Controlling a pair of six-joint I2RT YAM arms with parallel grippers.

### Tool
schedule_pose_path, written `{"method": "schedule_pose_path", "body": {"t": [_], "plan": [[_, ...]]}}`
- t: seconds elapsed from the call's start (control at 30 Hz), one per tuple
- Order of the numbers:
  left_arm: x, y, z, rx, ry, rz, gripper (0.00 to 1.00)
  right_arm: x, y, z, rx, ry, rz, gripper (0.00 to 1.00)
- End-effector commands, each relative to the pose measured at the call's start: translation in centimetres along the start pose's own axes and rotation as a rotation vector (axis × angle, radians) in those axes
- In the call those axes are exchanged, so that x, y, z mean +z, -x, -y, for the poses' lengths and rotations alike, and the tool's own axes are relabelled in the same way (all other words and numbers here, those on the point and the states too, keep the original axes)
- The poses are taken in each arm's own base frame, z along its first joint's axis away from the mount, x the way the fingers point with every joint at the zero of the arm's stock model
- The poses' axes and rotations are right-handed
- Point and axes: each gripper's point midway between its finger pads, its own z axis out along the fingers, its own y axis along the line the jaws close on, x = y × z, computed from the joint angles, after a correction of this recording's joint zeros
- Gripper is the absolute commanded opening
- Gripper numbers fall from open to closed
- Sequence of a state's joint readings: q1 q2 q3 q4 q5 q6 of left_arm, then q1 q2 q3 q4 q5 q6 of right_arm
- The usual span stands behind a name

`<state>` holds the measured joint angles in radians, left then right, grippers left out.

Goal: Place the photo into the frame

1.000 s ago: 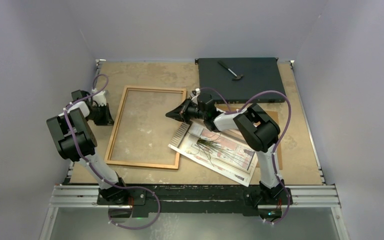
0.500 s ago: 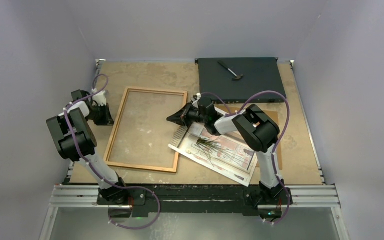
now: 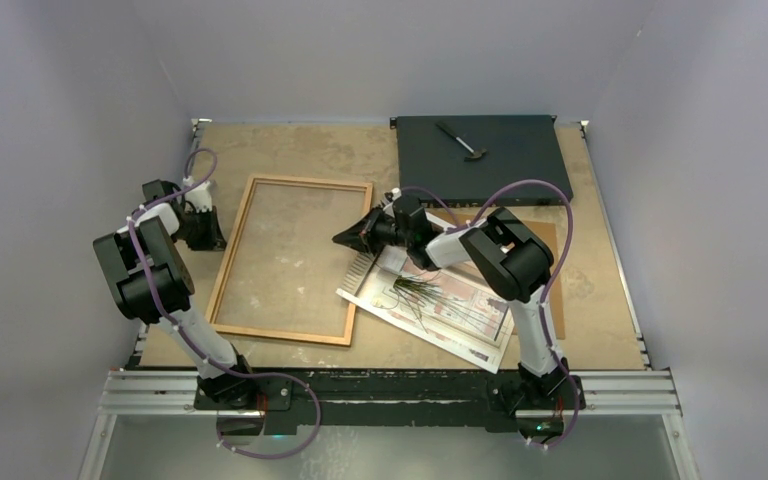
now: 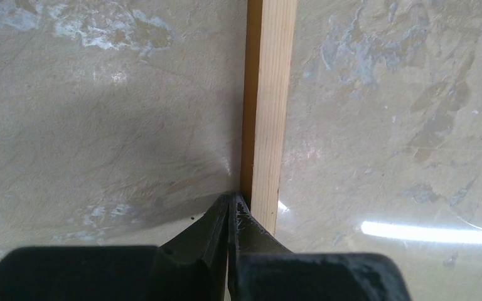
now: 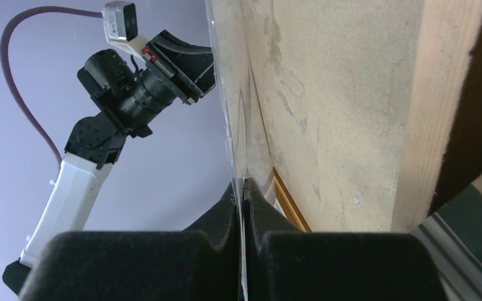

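Photo (image 3: pixel 445 305) lies flat and picture side up just right of the frame (image 3: pixel 310 180), skewed against it, not in it yet; one corner laps over the frame's right rail, and the far end sits on a brown board (image 3: pixel 548 240) that pokes out on the side away from the frame. Frame lies flat on the table (image 3: pixel 320 145), long sides running away from the arm bases, slightly rotated. Right gripper (image 5: pixel 241 183) reaches across the photo to the frame's right rail, its tip just inside that rail. Its fingers are pressed together with the thin edge of the clear pane (image 3: pixel 290 255) running down between them, so it looks pinched (hard to see more than that edge). Left gripper (image 4: pixel 231 197) is on the opposite side of the frame, fingers fully together and holding nothing, tips low on the table and touching the outer edge of the frame's left rail. Flat black box (image 3: pixel 500 165) sits beyond the frame's far right corner, well apart from it, with a small hammer-like tool (image 3: pixel 463 142) lying on top.
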<state>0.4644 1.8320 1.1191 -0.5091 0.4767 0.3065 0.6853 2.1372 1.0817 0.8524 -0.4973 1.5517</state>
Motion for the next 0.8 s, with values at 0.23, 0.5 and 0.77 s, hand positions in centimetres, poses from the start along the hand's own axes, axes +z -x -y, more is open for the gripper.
{"method": "schedule_pose_path", "body": {"t": [0.23, 0.5, 0.77], "plan": [[0.4, -2.5, 1.8, -0.044, -0.054, -0.067, 0.0, -0.5, -1.4, -4.2, 0.006, 0.126, -0.027, 0.0], [0.1, -1.4, 2.5, -0.068, -0.093, -0.053, 0.05, 1.2, 1.4, -7.0, -0.082, 0.15, 0.022, 0.0], [-0.2, -0.4, 2.6, -0.091, -0.098, -0.04, 0.14, 1.3, 3.5, -8.3, -0.16, 0.171, 0.048, 0.0]]}}
